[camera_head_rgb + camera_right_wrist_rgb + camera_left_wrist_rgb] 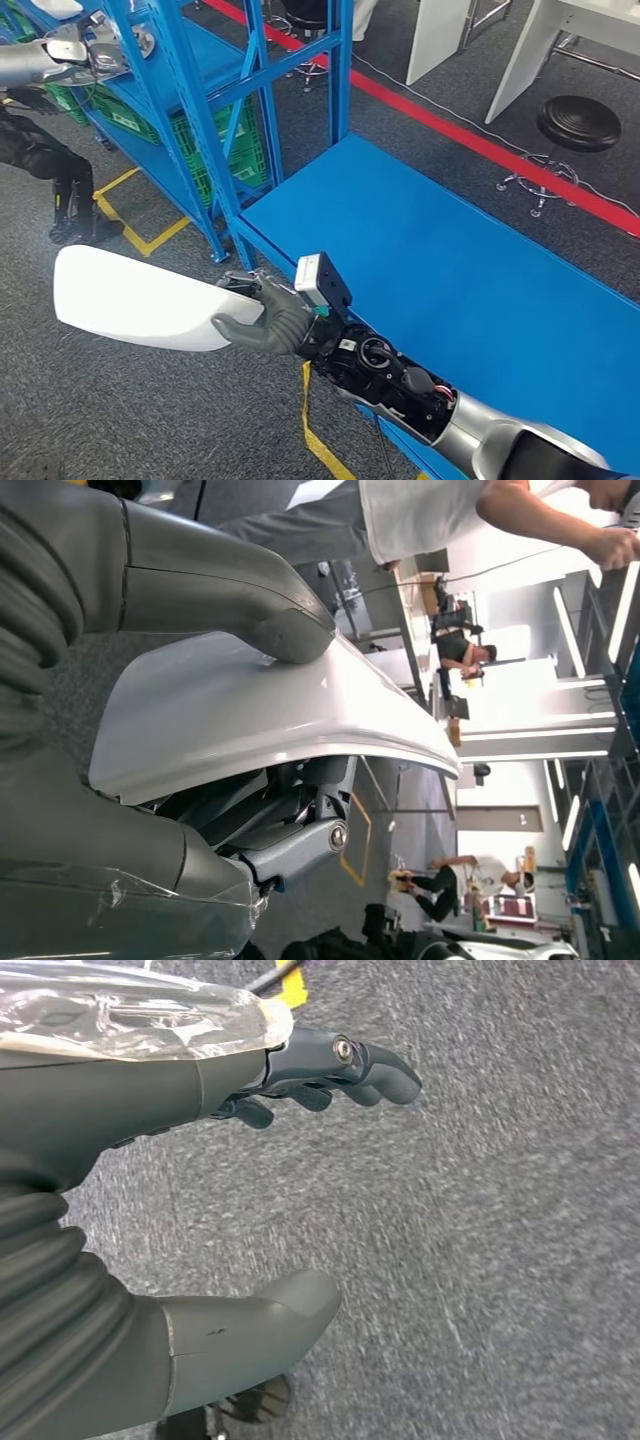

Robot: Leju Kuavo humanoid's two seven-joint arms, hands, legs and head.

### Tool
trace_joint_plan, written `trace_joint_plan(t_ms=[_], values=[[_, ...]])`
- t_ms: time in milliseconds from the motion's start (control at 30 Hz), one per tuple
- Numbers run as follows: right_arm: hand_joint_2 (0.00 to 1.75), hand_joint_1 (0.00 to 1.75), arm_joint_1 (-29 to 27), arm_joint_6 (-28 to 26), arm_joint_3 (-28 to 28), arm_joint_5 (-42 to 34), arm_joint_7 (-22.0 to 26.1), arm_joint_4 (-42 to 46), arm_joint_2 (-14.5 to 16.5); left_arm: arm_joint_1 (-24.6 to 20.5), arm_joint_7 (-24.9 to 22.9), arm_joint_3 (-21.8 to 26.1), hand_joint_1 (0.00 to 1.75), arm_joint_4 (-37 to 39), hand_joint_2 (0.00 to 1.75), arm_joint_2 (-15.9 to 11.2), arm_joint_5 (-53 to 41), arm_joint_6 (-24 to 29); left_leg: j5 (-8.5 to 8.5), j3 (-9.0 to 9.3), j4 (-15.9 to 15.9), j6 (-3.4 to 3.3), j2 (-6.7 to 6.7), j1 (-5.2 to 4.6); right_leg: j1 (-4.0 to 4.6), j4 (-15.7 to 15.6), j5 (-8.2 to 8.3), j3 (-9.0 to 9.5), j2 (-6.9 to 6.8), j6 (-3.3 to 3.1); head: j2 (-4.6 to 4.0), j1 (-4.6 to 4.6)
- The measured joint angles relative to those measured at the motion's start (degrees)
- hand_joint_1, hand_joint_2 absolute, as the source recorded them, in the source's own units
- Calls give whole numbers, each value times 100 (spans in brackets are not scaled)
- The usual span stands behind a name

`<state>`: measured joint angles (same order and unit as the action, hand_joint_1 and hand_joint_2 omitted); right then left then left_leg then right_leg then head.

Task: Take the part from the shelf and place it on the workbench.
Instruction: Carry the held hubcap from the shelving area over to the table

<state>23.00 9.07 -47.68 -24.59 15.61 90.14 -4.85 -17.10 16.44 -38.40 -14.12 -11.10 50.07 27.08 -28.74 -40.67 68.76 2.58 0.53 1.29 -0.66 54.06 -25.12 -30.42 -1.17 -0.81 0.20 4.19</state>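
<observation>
The part (143, 298) is a long, white, curved panel, and it hangs over the grey carpet left of the blue workbench (468, 270). My right hand (273, 316) grips its near end at the workbench's front corner. In the right wrist view the thumb (226, 590) presses on the top of the part (241, 710) and the fingers (294, 845) curl under it. My left hand (226, 1080) hangs over the carpet with thumb and fingers apart, holding nothing. The blue shelf (204, 110) stands at the back left.
Green crates (238, 150) sit low in the shelf. Yellow floor tape (143, 238) runs by the shelf and under my right arm. A red floor line (483, 140), a black stool (577, 122) and white table legs (438, 35) lie beyond the workbench. People (438, 890) stand farther off.
</observation>
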Motion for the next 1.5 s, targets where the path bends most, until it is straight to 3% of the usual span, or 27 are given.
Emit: trace_joint_plan(t_ms=[67,133,267,333,400,433,467,500,567,633,700,767,833,900,933,967,1000,1067,1133,1200,1267,1333,1400,1433,1467,1500], values=[[175,175,2,0,-4,0,1,-1,0,-6,1,0,0,0,175,-7,-9,-1,383,394,-822,0,-129,1,15,16,-36,21,-48,43,0,-5],[175,175,6,-1,-8,0,1,0,1,-19,2,0,0,0,175,-6,-13,-2,533,639,-1330,-63,-206,-16,48,38,-80,32,-82,98,0,6],[175,175,8,1,-15,0,2,1,2,-13,2,0,0,0,175,-1,-17,-2,503,680,-1377,-246,-109,-51,27,127,-209,23,-114,203,0,51],[175,175,10,0,-15,-1,5,2,2,-21,2,0,0,0,175,-8,-19,-2,497,709,-1386,-308,-60,-53,11,664,-514,-215,-28,237,0,73],[175,175,3,-1,-16,-1,6,-4,2,-23,2,0,0,0,175,-12,-20,-2,485,720,-1384,-343,-2,-86,19,1529,-851,-632,52,228,0,104],[175,175,-2,-1,-17,-1,4,-11,1,-20,2,0,0,0,175,-10,-20,-2,479,727,-1383,-355,34,-108,33,1795,-888,-786,71,205,0,114],[175,175,-7,-2,-18,-1,3,-19,1,-17,2,0,0,0,175,-6,-20,-2,474,739,-1383,-365,73,-130,53,1822,-799,-831,89,166,0,122],[175,175,-8,-2,-19,-2,3,-25,1,-17,2,0,0,0,175,-2,-20,-2,468,756,-1383,-372,114,-147,81,1601,-603,-760,109,113,0,125],[175,175,1,-2,-18,-2,4,-28,2,-20,2,0,0,0,175,16,-20,-4,457,787,-1386,-376,190,-162,154,761,-149,-409,218,-22,0,114],[175,175,14,-2,-17,-2,6,-27,2,-14,3,0,0,0,175,36,-19,-9,456,779,-1391,-361,249,-149,204,192,25,-139,306,-118,0,111],[175,175,19,-2,-17,-2,5,-26,3,2,4,0,0,0,175,38,-19,-14,477,767,-1420,-321,297,-142,207,48,12,-52,280,-154,0,134],[175,175,22,-2,-17,-1,5,-26,18,5,4,0,0,0,175,26,-20,-16,407,742,-1346,-276,259,-160,161,-108,66,38,213,-152,0,131],[175,175,31,1,-19,-1,8,-27,33,-21,5,0,0,0,175,9,-20,-15,115,498,-836,-218,136,-155,120,-233,119,109,135,-139,0,87],[175,175,28,1,-21,-1,5,-35,35,-24,6,0,0,0,175,2,-20,-15,-197,78,-58,-138,61,-106,105,-244,115,111,59,-135,0,57],[175,175,19,1,-22,-1,3,-40,35,-9,6,0,0,0,175,2,-20,-15,-226,-51,155,-95,44,-72,94,-238,104,110,23,-121,0,54],[175,175,11,0,-24,-1,2,-45,35,5,6,0,0,0,175,1,-20,-15,-139,-62,135,-47,21,-34,75,-223,87,110,-12,-98,0,52],[175,175,8,0,-26,-1,2,-46,35,13,6,0,0,0,175,-3,-20,-15,41,51,-122,4,-15,5,50,-195,63,110,-42,-63,0,51],[175,175,11,-1,-27,-2,3,-46,36,1,7,-1,0,0,175,-2,-20,-16,406,445,-915,100,-154,65,24,-80,-24,91,-95,34,0,26],[175,175,14,1,-25,-1,2,-45,37,-9,7,-2,0,0,175,8,-20,-17,503,644,-1310,53,-200,77,40,26,-111,72,-132,113,0,25],[175,175,15,3,-24,-1,3,-44,36,-2,8,-2,0,0,175,8,-20,-17,468,648,-1310,-86,-127,57,36,54,-155,85,-163,155,0,56],[175,175,17,5,-23,-2,5,-44,37,-2,7,-2,0,0,175,4,-20,-16,458,661,-1306,-176,-85,41,4,221,-298,23,-112,199,0,73],[175,175,16,-2,-23,3,1,-44,36,-17,6,-2,0,0,175,0,-25,-15,456,671,-1309,-236,-41,28,-1,874,-654,-269,2,220,0,101],[175,175,-13,-51,-22,40,-35,-43,35,-27,-4,-3,0,0,175,0,-56,-16,452,674,-1309,-269,18,-7,13,1700,-959,-665,64,192,0,127],[175,175,-38,-83,-22,65,-62,-40,35,-30,-12,-4,0,0,175,3,-78,-16,449,679,-1309,-279,54,-28,20,1900,-969,-782,78,161,0,135],[175,175,-61,-110,-22,90,-84,-35,35,-34,-22,-5,0,0,175,8,-97,-17,446,687,-1309,-285,97,-45,37,1841,-852,-788,94,115,0,139],[175,175,-76,-126,-21,106,-98,-26,35,-40,-30,-6,0,0,175,15,-109,-17,445,697,-1309,-288,143,-57,62,1561,-647,-692,119,60,0,142]])
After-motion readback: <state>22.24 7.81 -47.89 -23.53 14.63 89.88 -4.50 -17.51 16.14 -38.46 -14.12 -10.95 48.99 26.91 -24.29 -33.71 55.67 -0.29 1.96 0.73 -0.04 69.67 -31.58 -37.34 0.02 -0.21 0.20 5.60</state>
